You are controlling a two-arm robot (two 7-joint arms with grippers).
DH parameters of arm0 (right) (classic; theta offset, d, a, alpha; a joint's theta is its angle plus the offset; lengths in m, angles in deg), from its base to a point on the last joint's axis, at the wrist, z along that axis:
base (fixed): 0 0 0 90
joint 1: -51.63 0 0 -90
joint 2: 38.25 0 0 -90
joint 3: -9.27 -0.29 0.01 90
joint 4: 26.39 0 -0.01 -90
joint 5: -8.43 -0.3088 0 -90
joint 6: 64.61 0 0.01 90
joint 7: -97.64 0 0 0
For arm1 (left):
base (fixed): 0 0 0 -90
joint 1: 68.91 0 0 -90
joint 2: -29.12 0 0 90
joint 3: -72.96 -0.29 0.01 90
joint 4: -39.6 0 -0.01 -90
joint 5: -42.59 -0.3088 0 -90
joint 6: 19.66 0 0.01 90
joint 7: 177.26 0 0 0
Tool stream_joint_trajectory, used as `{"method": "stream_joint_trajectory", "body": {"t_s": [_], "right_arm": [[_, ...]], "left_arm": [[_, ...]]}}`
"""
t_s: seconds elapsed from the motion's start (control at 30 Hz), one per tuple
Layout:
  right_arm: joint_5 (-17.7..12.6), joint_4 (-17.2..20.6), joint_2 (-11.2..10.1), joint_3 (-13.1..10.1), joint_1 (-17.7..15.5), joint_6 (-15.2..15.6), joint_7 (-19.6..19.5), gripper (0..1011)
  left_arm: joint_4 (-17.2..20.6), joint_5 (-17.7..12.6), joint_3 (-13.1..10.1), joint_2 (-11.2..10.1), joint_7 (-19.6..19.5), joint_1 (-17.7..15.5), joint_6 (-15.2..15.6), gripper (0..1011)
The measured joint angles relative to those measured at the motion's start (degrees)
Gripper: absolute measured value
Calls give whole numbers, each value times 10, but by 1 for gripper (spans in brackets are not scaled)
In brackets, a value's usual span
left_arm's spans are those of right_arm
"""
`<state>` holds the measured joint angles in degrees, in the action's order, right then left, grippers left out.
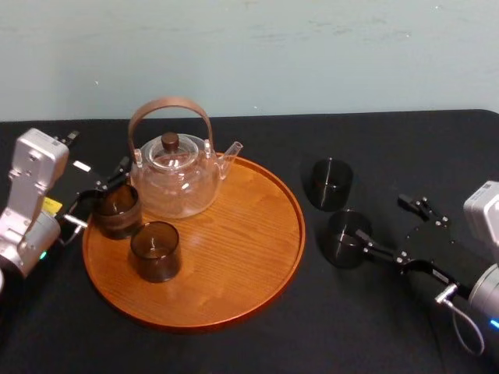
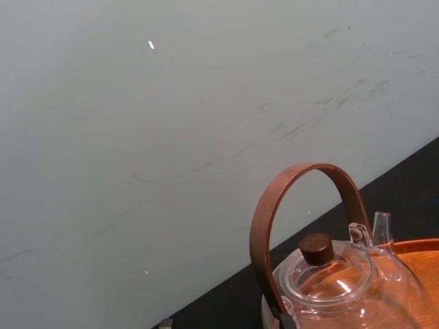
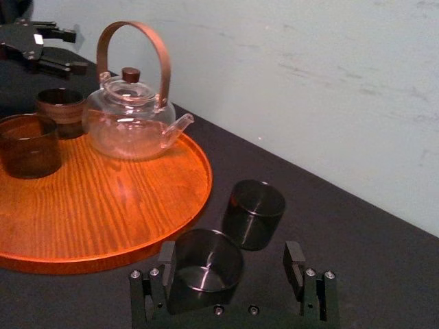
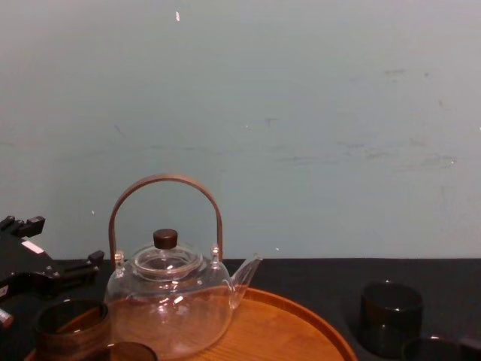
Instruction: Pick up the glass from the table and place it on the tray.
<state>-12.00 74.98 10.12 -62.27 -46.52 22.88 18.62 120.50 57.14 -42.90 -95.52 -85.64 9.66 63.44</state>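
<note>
The glass (image 3: 204,269) stands on the table (image 1: 390,148) just off the right rim of the tray (image 3: 103,205); the right gripper (image 3: 230,255) is still short of it and above it with fingers spread; closing off-centre could shove or tip it; the twin glass (image 3: 255,212) just behind might be knocked; smooth walls may slip. The left gripper (image 1: 100,195) sits unclenched at the tray's left rim.
</note>
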Motion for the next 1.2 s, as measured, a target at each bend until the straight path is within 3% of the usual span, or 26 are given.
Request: {"method": "stream_joint_trajectory", "body": {"t_s": [1.2], "right_arm": [[30,-52,56,-7,14,40,61,1004]], "left_arm": [[0,0,0,0,0,0,0,1001]]}}
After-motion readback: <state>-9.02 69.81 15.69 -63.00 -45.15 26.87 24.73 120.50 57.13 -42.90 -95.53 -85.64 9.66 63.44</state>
